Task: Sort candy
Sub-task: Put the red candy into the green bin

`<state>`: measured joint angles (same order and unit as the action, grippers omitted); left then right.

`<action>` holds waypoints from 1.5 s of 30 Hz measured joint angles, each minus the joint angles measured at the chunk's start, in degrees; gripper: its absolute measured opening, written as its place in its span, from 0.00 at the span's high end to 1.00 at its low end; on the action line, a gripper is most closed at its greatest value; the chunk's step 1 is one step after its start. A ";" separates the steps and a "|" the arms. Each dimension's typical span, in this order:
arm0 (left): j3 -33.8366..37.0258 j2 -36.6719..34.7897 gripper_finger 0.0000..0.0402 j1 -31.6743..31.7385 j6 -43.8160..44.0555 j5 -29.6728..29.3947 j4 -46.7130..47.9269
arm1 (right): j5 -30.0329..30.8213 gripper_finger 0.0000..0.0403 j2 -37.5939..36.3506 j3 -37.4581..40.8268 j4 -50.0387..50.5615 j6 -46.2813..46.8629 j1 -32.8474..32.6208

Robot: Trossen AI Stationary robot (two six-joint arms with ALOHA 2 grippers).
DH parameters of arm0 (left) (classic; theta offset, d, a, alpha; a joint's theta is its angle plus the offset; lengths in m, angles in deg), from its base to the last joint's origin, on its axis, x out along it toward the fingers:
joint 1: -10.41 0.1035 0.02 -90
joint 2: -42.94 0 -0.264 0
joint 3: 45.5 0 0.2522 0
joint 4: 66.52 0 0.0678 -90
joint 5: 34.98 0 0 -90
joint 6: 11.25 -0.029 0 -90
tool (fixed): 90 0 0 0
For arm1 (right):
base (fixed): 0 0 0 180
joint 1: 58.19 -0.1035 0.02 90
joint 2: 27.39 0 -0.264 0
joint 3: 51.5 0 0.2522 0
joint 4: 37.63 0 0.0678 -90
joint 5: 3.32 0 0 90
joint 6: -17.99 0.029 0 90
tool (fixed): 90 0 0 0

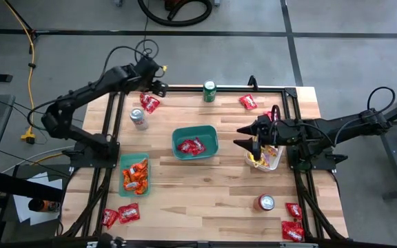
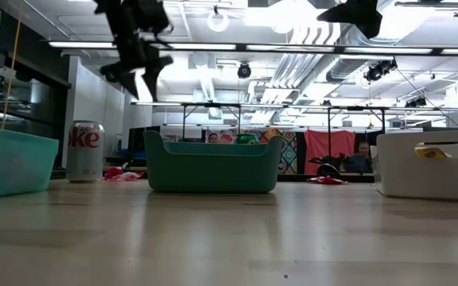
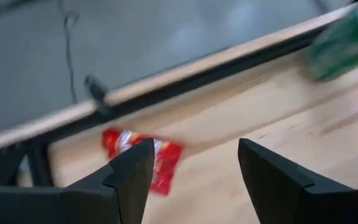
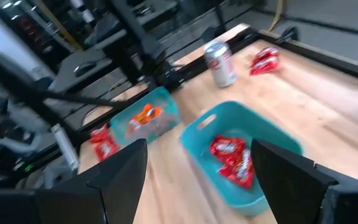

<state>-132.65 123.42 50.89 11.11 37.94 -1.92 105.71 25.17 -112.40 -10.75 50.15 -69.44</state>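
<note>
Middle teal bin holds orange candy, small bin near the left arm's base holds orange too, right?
Not quite. The middle teal bin holds red candy packets, as the high view and the right wrist view show. The small teal bin near the left arm's base does hold orange packets.

high camera looks straight down on my teal plastic centre bin [image 1: 195, 141]; low camera faces it level across the table; my right wrist shares it, near.
</note>
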 joint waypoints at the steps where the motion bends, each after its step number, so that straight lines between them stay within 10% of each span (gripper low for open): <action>1: 0.54 0.54 0.45 1.34 -0.16 0.46 0.17 | 1.31 0.30 0.00 0.01 -0.08 0.30 0.00; 10: 3.48 10.33 0.45 8.93 -6.27 4.92 0.36 | 11.95 0.30 0.00 -0.01 -0.54 3.81 0.90; 27: 3.48 26.43 0.46 13.66 -3.03 1.48 -1.09 | 7.22 0.30 0.00 0.01 2.84 5.37 7.52; 37: 3.41 28.98 0.95 15.03 -2.98 3.29 -0.90 | 6.77 0.30 0.00 0.01 7.21 3.81 7.58; 45: 1.11 20.95 0.99 14.74 -5.64 5.01 -0.10 | 3.94 0.30 0.00 0.01 7.65 3.35 7.56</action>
<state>-131.54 144.36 65.62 5.47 42.94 -2.02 109.65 25.17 -112.39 -3.11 53.50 -61.87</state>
